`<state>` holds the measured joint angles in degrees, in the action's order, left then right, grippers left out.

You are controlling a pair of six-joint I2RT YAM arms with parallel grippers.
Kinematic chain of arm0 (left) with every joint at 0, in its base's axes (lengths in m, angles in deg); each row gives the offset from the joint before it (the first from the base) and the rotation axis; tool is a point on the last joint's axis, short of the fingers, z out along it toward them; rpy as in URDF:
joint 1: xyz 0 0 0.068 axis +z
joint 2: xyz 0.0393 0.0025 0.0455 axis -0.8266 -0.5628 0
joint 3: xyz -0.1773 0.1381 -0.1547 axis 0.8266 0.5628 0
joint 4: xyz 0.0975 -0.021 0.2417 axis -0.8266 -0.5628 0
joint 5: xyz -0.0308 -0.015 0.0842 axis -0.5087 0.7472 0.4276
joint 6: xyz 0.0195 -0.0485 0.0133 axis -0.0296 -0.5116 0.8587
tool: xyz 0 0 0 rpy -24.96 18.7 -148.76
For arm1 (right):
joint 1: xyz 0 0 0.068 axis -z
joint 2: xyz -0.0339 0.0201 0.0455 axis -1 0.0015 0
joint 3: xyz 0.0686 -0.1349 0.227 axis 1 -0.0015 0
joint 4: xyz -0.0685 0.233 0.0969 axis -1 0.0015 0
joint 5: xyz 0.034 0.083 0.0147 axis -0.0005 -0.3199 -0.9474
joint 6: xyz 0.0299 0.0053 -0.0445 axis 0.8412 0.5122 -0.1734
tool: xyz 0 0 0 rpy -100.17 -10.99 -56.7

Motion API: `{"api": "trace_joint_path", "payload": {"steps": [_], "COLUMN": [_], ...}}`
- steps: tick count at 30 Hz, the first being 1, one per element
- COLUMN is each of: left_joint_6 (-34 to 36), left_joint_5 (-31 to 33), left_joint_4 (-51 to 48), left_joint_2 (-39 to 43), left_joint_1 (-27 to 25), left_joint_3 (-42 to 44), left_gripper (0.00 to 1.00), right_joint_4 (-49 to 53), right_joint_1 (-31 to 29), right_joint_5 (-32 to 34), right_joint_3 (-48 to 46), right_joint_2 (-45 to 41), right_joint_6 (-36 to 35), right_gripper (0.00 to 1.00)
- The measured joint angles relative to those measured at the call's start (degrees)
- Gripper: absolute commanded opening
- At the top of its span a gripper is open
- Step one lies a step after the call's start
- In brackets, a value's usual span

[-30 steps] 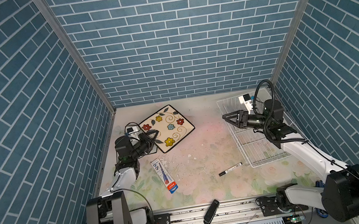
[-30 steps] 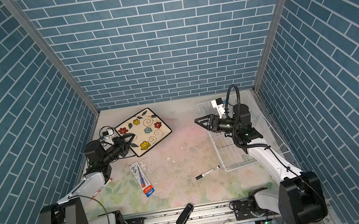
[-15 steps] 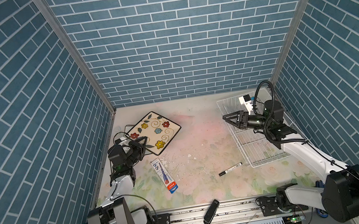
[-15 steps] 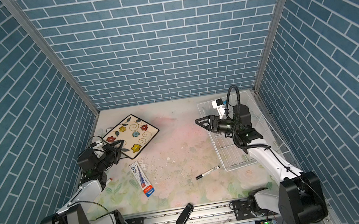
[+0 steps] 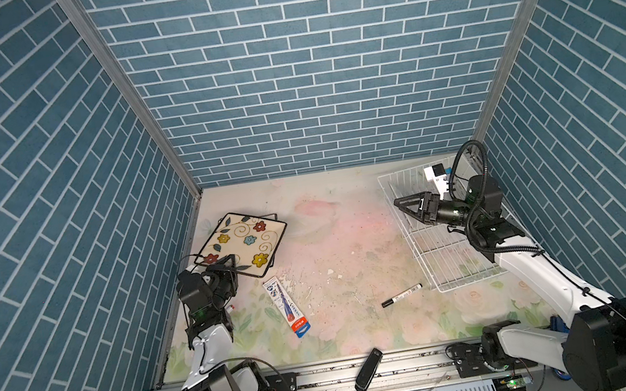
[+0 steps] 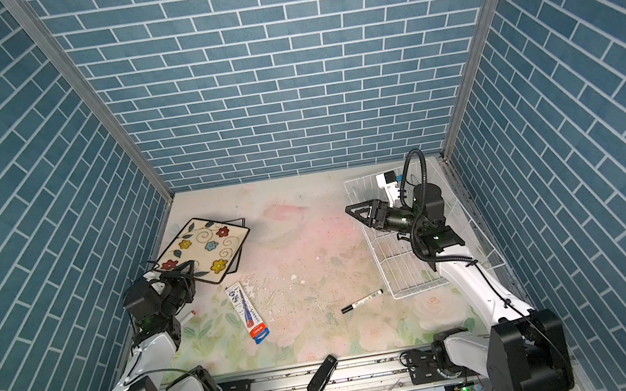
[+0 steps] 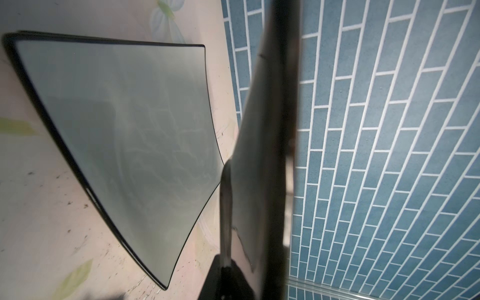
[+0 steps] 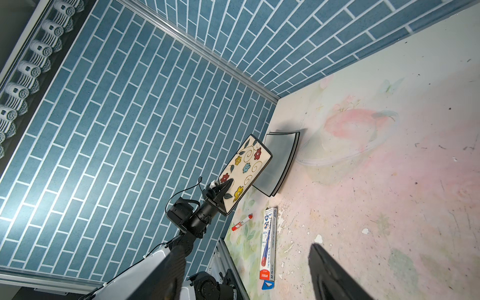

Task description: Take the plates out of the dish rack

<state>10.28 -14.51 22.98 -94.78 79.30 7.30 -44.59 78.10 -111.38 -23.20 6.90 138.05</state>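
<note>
The left pincer (image 5: 228, 261) is pinching the near edge of the flowered plate (image 5: 244, 236), jaws pressed tight on the rim. The plate hangs tilted and clear of the tabletop (image 5: 331, 244). Compared with a second ago, pincer and plate have drawn back together toward the left wall and the arm's own base, and the plate sat nearer the middle before. Past the pincer's tips and under the lifted plate, the plain white plate (image 8: 279, 161) lies flat on the tabletop (the left wrist view shows its black rim, blurred). The right pincer (image 5: 400, 206) has not shifted. It is spread wide, holds nothing and hovers over the dish rack (image 5: 437, 253), which sits directly below and behind it.
</note>
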Motion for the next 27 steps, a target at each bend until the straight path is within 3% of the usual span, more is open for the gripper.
{"api": "trace_joint_path", "payload": {"steps": [27], "left_joint_6": [-2.8], "left_joint_5": [9.1], "left_joint_4": [0.5], "left_joint_2": [-0.8], "left_joint_1": [1.6], "left_joint_3": [4.1], "left_gripper": [0.0], "right_joint_4": [0.0], "right_joint_1": [0.5], "right_joint_5": [0.0], "right_joint_3": [0.0], "right_joint_2": [0.1], "right_joint_6": [0.0], "right_gripper": [0.76]}}
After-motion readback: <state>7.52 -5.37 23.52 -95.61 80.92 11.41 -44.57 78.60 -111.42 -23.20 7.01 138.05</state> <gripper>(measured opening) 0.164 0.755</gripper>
